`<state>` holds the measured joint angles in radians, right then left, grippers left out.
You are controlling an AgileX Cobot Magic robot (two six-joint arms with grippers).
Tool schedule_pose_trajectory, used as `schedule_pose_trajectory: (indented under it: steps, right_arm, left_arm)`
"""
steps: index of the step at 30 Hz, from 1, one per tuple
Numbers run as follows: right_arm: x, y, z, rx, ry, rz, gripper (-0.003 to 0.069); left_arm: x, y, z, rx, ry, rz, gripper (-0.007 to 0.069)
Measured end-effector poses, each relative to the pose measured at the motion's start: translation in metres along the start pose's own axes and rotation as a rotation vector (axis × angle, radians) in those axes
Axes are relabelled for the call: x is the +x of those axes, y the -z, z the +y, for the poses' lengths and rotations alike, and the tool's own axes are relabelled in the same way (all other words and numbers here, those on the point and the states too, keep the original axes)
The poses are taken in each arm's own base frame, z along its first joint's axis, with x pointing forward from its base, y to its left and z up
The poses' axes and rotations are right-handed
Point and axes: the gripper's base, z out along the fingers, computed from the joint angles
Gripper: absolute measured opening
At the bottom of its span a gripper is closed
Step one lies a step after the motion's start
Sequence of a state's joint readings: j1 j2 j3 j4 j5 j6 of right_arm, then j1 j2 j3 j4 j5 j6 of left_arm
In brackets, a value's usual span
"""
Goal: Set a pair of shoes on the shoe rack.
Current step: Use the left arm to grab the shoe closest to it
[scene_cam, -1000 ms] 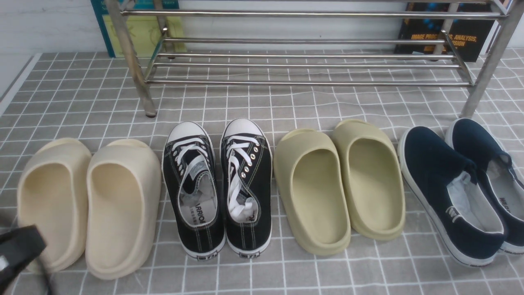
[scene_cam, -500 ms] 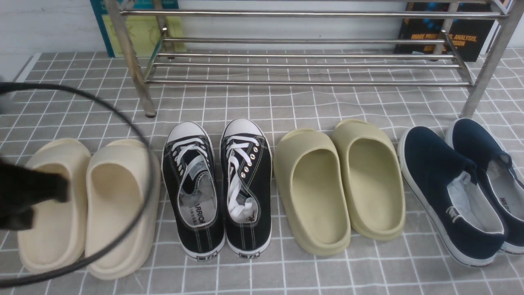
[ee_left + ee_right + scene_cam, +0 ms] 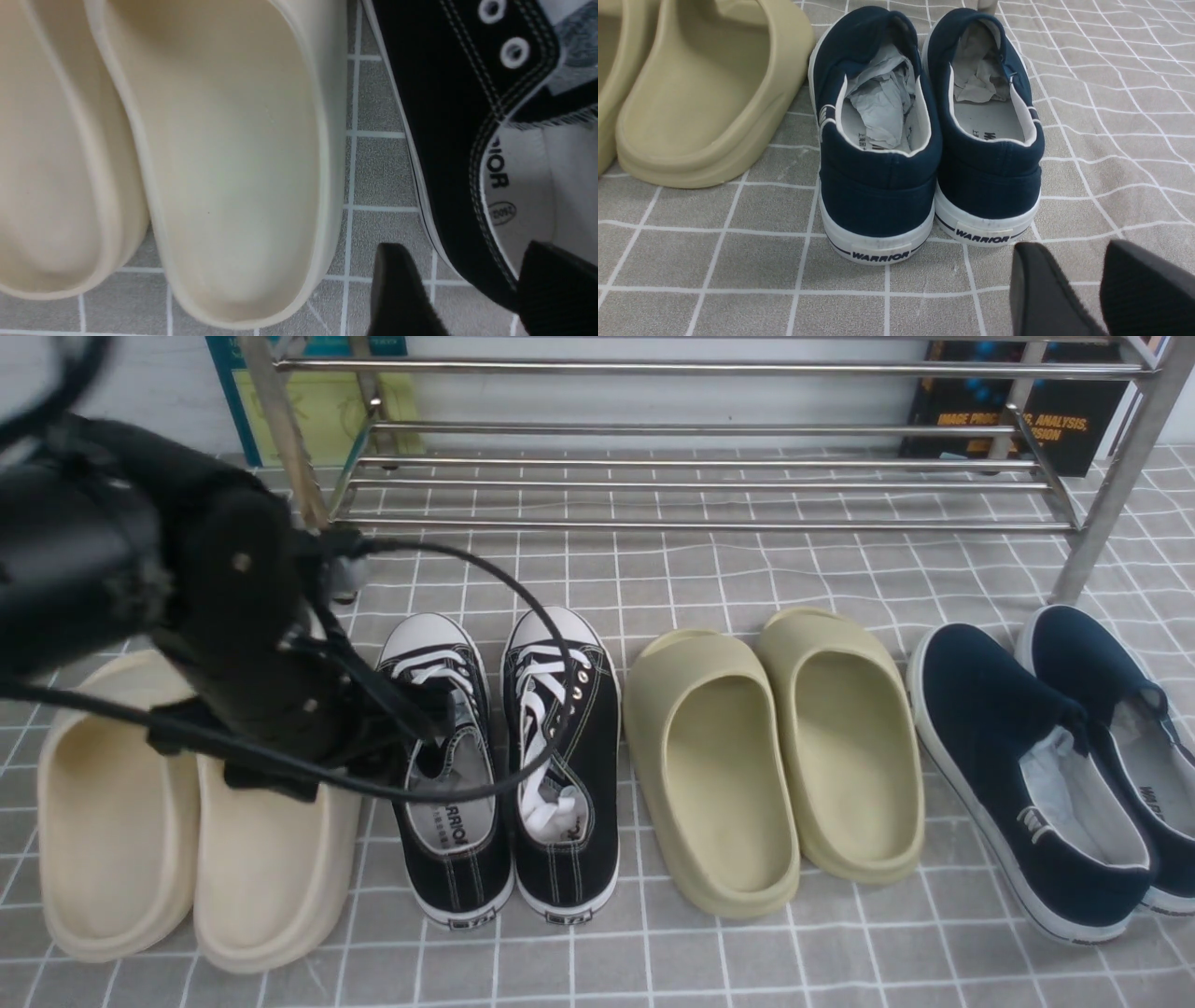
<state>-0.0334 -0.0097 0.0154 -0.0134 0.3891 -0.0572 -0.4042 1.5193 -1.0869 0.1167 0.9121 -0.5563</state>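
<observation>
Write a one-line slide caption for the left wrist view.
Open left gripper poised over one black sneaker, cream slide alongside.

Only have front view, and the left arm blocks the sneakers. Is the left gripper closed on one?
Observer: No. In the left wrist view the left gripper is open, its jaws straddling the outer side wall of the left black sneaker.
Operator: Touching the cream slide?
Observer: No. One finger sits over the gap beside the cream slide, apart from it.
Operator: Right arm?
Observer: In the right wrist view the right gripper is open and empty, behind the heels of the navy slip-ons.
</observation>
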Motion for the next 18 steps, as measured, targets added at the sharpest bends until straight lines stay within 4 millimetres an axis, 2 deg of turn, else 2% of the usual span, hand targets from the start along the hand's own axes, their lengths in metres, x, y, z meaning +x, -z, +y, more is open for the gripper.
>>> schedule_pose_trajectory:
  steps: [4,10,15,16,18]
  right_arm:
    - [0.0,0.0,0.0,0.0,0.0,0.0,0.0239]
    - [0.0,0.0,0.0,0.0,0.0,0.0,0.0239]
    - [0.0,0.0,0.0,0.0,0.0,0.0,0.0239]
    - [0.0,0.0,0.0,0.0,0.0,0.0,0.0239]
    - [0.0,0.0,0.0,0.0,0.0,0.0,0.0239]
  left_arm:
    - [-0.003,-0.033,-0.006,-0.017,0.018,0.059,0.0421]
    - [-0.006,-0.055,-0.013,0.006,0.038,0.075,0.0402]
    - [-0.006,-0.068,-0.015,-0.001,0.037,0.093,0.0264]
    - [-0.006,-0.068,-0.015,-0.001,0.037,0.093,0.0255]
    - [-0.006,-0.068,-0.015,0.001,0.04,0.095,0.0138]
